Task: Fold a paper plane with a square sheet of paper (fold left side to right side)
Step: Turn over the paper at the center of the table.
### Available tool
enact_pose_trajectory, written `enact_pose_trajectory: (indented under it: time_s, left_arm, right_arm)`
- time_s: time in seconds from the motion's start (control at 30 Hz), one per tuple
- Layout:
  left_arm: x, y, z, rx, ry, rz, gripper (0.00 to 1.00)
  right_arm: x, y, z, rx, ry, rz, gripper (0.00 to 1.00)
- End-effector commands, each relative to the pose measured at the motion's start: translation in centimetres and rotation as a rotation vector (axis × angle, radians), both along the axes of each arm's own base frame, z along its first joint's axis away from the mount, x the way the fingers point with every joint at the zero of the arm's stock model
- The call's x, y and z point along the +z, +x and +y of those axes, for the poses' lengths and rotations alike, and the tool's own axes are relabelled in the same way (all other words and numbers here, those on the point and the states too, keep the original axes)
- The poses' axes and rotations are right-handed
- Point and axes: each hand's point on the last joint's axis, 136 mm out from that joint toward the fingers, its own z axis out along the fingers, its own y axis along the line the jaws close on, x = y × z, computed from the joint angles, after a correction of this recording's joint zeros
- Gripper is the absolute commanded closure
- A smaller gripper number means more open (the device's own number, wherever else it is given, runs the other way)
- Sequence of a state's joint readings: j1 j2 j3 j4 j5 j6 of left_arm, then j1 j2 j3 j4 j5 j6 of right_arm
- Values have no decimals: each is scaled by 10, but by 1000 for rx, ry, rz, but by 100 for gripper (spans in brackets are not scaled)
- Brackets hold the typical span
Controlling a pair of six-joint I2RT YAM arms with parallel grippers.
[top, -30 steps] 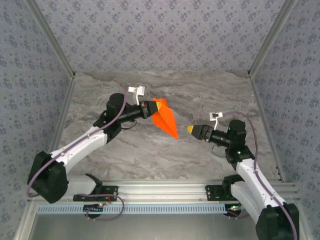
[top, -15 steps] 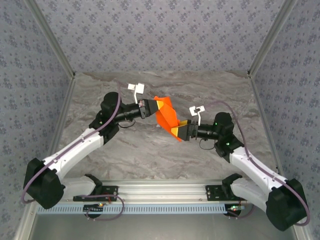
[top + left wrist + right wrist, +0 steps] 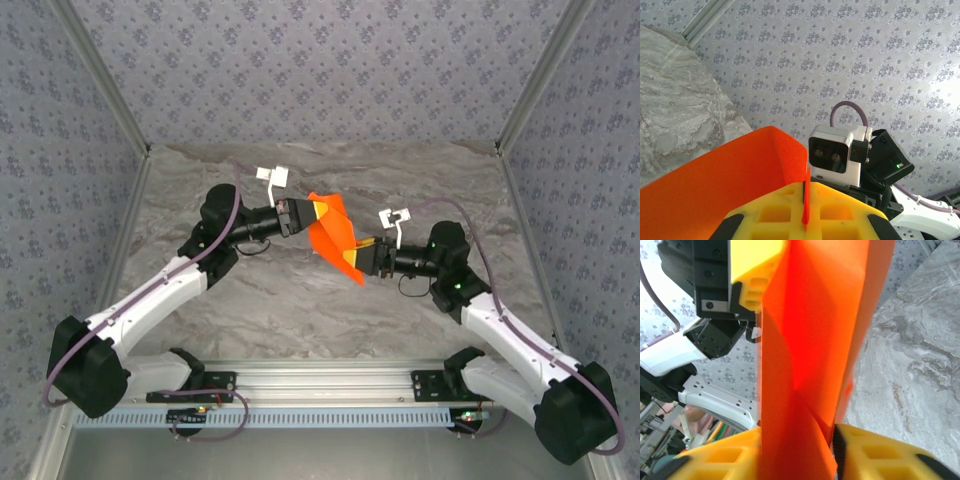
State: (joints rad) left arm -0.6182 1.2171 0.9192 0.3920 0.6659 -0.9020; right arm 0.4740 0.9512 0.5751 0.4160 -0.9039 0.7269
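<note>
The left arm reaches inward from its base and carries the left gripper (image 3: 317,211) well above the marble table (image 3: 250,300). Its yellow fingers are pressed fully together on the broad rear end of the paper plane (image 3: 336,240). In the left wrist view a thin orange edge runs up the seam between the pads of the left gripper (image 3: 804,212), and the rest of the paper plane (image 3: 715,185) curves away as a loose wing. Pinching the tail likely leaves the folded body hanging free in mid-air between the arms, so the other arm can reach it without the table in the way. The plane slants down and rightward to its pointed tip, where the right gripper (image 3: 363,258) meets it. The right wrist view shows the right gripper (image 3: 796,460) with its pads set narrow, one on each side of the paper plane (image 3: 815,340) and apparently against it. The left gripper (image 3: 754,275) shows at the far end. A grip at both ends probably keeps the centre crease taut and straight for pressing the fold.
</note>
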Motion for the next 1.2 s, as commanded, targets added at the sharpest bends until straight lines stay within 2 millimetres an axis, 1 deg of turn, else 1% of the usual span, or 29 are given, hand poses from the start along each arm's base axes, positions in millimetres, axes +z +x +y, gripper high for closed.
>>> enact_pose_trajectory:
  time_s: [0.0,0.1,0.17,0.27,0.3,0.37,0.43,0.53,0.57,0.67,0.7,0.73,0.8,0.83,0.93,1.07,1.13,1.17]
  left_arm:
    - [-1,-10,3,-20,17,-32,89]
    - [-10,-7,10,16,64,-27,65]
    - [-20,-4,19,55,110,-23,49]
    - [-32,1,39,149,200,-23,36]
    - [-38,3,47,191,241,-24,33]
    - [-47,4,69,289,336,-39,26]
    - [-55,4,89,377,415,-45,23]
    - [-61,0,118,493,482,-58,22]
    - [-63,-2,127,533,494,-63,22]
    - [-63,-7,151,630,512,-78,22]
    - [-64,-9,156,648,517,-81,22]
    - [-65,-10,163,675,527,-83,22]
    - [-67,-12,173,715,550,-79,22]
    - [-69,-14,178,733,560,-75,22]
    - [-68,-18,186,761,560,-77,22]
    - [-69,-20,190,771,558,-74,22]
    - [-71,-20,190,768,561,-70,22]
    - [-72,-20,189,765,560,-69,22]
  right_arm:
    - [5,-1,0,-10,-28,-23,74]
    - [-7,0,-2,-25,-83,-10,83]
    - [-14,1,-5,-40,-123,-7,89]
    - [-23,3,-9,-73,-196,-2,94]
    - [-28,5,-11,-96,-236,-4,94]
    - [-42,11,-20,-166,-375,-9,96]
    - [-59,15,-31,-236,-549,-23,99]
    - [-79,23,-51,-376,-836,-55,100]
    - [-85,23,-59,-420,-955,-75,100]
    - [-94,28,-76,-543,-1277,-190,100]
    - [-95,30,-83,-580,-1370,-212,100]
    - [-97,32,-84,-608,-1465,-241,100]
    - [-101,34,-83,-631,-1629,-299,100]
    - [-98,36,-78,-648,-1688,-334,100]
    - [-110,40,-64,-641,-1882,-436,100]
    - [-133,44,-38,-600,-2091,-576,100]
    - [-146,47,-26,-574,-2160,-626,100]
    - [-156,48,-20,-554,-2190,-642,100]
